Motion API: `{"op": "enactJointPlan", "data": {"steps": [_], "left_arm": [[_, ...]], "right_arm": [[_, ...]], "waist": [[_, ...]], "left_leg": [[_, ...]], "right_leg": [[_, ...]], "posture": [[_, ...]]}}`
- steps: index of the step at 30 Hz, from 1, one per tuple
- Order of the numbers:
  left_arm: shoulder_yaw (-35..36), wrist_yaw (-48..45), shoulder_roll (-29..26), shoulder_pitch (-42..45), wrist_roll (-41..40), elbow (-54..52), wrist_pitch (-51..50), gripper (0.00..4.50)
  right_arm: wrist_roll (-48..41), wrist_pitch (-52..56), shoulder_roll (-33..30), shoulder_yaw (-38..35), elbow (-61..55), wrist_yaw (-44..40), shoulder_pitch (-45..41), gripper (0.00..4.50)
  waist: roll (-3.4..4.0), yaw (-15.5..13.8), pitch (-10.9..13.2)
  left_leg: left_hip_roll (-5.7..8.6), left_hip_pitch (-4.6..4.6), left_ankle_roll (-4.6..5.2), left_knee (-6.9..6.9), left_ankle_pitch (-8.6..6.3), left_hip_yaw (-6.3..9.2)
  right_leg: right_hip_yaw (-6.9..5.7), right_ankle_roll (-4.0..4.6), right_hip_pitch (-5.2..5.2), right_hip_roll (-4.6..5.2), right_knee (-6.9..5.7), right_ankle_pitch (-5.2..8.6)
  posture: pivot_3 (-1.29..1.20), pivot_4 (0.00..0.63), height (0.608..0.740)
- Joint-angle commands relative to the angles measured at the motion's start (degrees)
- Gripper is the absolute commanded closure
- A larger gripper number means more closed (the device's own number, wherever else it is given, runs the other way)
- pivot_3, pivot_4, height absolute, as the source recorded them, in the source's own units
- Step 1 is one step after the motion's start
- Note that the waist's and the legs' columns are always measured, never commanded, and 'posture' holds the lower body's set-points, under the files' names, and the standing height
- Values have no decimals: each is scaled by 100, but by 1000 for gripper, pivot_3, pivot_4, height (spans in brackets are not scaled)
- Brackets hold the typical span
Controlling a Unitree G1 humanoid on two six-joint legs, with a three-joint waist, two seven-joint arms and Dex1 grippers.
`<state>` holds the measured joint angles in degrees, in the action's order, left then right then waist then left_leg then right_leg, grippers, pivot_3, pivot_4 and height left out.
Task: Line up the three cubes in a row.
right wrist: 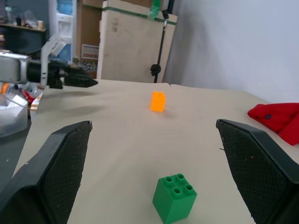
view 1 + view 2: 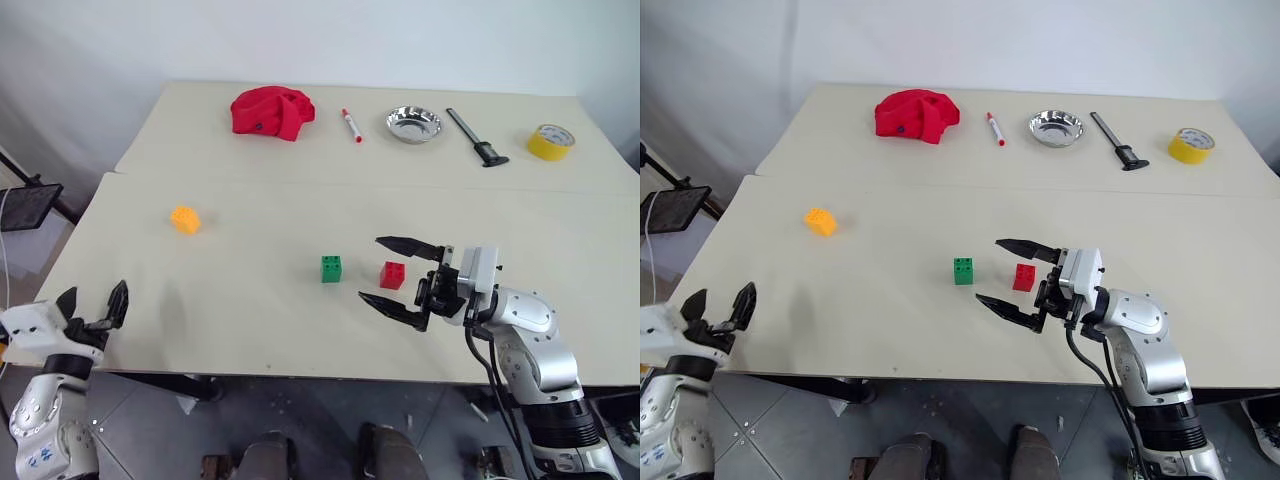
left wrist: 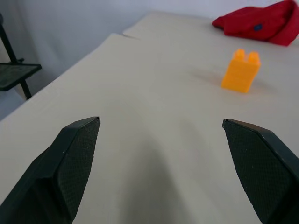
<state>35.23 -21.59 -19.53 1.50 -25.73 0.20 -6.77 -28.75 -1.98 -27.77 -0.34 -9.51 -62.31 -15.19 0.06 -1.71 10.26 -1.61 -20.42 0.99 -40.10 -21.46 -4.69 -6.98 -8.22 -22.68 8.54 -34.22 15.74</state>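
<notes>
The green cube (image 2: 331, 268) and the red cube (image 2: 392, 275) sit side by side near the middle of the desk (image 2: 300, 200), with a small gap between them. The orange cube (image 2: 185, 219) is far off from them, at about 10 o'clock from the green one. So two cubes look close to a row, and the orange one is not in it yet.

The right gripper (image 2: 400, 272) is wide open and holds nothing. Its two black fingers hover higher than the red cube, which is at 9 o'clock from the wrist. The left gripper (image 2: 92, 303) is open and empty too. It hangs by the near left edge of the desk, with the orange cube ahead of it at about 1 o'clock.

What could go wrong? The right fingers are well above the red cube, but on the way down they could bump it and push it out of line or into the green one. The orange cube is small, so the left gripper could knock it over or let it slip when it grabs.
</notes>
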Motion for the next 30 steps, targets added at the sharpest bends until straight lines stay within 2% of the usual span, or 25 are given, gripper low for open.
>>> {"op": "enactJointPlan", "data": {"steps": [1,5,8,13,16,23,24,25,26,28,30], "left_arm": [[-542,226,-272,826,112,-93,-379,35],[-1119,479,-455,1769,585,764,-648,35],[-1394,592,-721,2571,950,1848,-674,35],[-1723,321,-997,3198,1242,2831,-445,35],[-1822,96,-1127,3210,1304,2955,-303,624],[-1774,-342,-1256,3348,1207,3323,11,2749],[-1759,-504,-1276,3363,1148,3334,87,3024],[-1702,-843,-1256,3386,982,3240,398,3023],[-1695,-1474,-1234,3376,615,2864,453,3023],[-2112,-3158,-1457,3298,-124,1662,117,3023],[-2523,-4073,-1691,3309,-259,1249,-170,3023]], "right_arm": [[-116,60,-123,-80,-70,-127,-8,0],[-119,113,-97,-62,-94,-114,-1,0],[-107,147,-79,-4,-163,-91,46,0],[-73,154,-45,-14,-227,15,92,0],[-34,124,-58,-71,-318,132,231,0],[14,99,-37,-40,-430,264,357,0],[21,96,-43,-46,-436,277,364,0],[36,89,-49,-52,-434,292,364,0],[42,88,-69,-72,-441,302,373,0],[-4,117,-180,-204,-460,298,410,0],[-37,129,-279,-293,-426,256,424,0]], "waist": [[-9,-19,-6],[-12,77,-10],[-13,160,-10],[-14,201,-9],[-14,188,-9],[-15,175,-9],[-15,176,-9],[-15,178,-9],[-16,175,-8],[-30,159,0],[-33,155,2]], "left_leg": [[1,-6,1,-7,1,-4],[21,12,-3,11,-3,-19],[14,12,-6,15,-3,-61],[6,9,-11,18,-6,-64],[6,8,-11,16,-6,-64],[5,5,-12,11,-7,-62],[5,6,-12,11,-7,-62],[5,6,-12,11,-7,-62],[5,5,-12,11,-7,-63],[4,-3,-12,10,-7,-60],[0,-17,-13,0,-7,-52]], "right_leg": [[-10,3,2,-1,0,-2],[-11,5,0,-5,2,-4],[-26,5,-4,-13,0,-4],[-36,6,-7,-21,5,-3],[-35,5,-7,-21,6,-4],[-37,5,-6,-21,5,-3],[-37,5,-6,-21,4,-3],[-37,5,-6,-21,4,-3],[-37,5,-6,-21,5,-3],[-40,5,-10,-21,6,-3],[-51,5,-16,-20,6,-3]], "posture": [[0,150,740],[0,150,740],[0,150,740],[0,150,740],[0,150,740],[0,150,740],[0,150,740],[0,150,740],[0,150,740],[0,150,740],[0,150,740]]}}
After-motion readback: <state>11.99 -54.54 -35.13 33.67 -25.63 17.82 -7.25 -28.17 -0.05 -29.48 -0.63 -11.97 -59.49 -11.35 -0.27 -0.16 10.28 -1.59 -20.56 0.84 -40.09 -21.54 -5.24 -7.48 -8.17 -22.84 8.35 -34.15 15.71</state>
